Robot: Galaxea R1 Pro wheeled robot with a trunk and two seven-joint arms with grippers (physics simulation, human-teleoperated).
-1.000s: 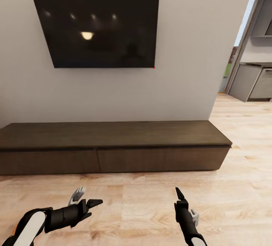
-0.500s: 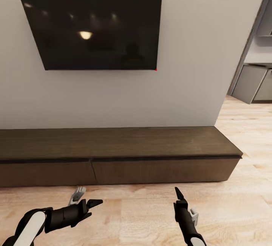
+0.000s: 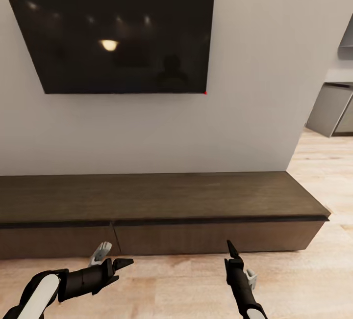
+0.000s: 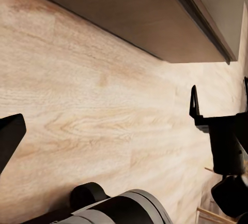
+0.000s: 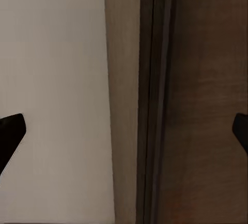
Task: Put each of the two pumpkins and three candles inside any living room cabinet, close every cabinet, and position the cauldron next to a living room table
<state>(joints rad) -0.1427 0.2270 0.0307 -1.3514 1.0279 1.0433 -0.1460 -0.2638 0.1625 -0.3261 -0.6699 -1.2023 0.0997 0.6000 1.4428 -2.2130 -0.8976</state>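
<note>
I face the closed cabinet [image 3: 162, 201] under the dark TV [image 3: 113, 29]. My left hand [image 3: 115, 255] and right hand [image 3: 240, 265] hover wide and empty above the floor [image 3: 176, 284].

The view has drawn closer to the cabinet [image 3: 162, 196].

No readable text, labels or numbers anywhere; wall screen [image 3: 113, 29] blank, cabinet [image 3: 157, 201] unmarked.

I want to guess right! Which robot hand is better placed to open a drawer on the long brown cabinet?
Probably the right hand. It points straight at the cabinet, in front of its right-hand drawer front, and is open and empty. The left hand is empty too, but it points sideways, near the seam between drawers.
</note>
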